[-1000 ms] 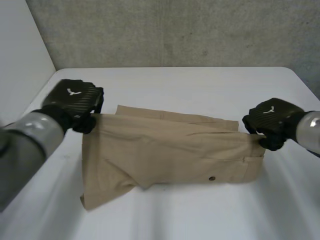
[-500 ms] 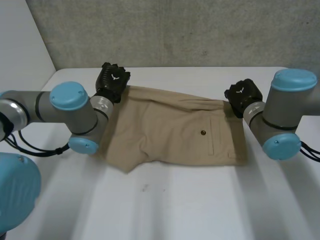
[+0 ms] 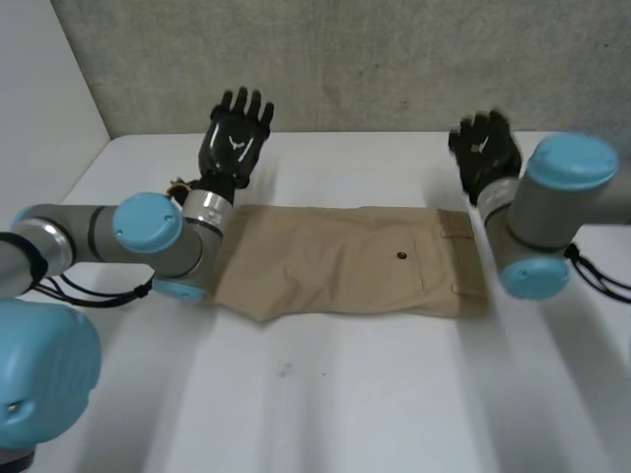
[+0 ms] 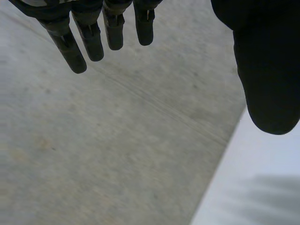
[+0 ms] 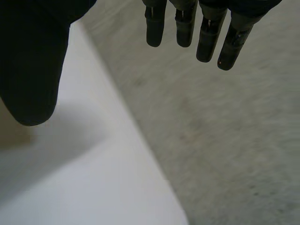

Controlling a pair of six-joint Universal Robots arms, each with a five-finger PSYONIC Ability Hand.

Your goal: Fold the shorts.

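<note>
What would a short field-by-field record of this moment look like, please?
Garment: tan shorts, lying flat in a long strip, apparently folded lengthwise
Detail: dark button facing up
Surface: white table
Left hand: open, fingers straight, holding nothing, beyond the far edge of the shorts near their left end
Right hand: open, holding nothing, beyond the far edge near the right end
Backdrop: grey wall

L robot hand [image 3: 235, 143] sits at approx. 11 o'clock, fingers straight & spread, pointing to 12. R robot hand [image 3: 485, 148] at 1 o'clock, likewise splayed (thumbs well apart from fingers in both wrist views). L arm [image 3: 118, 232] & R arm [image 3: 552, 197] bent at elbows.
</note>
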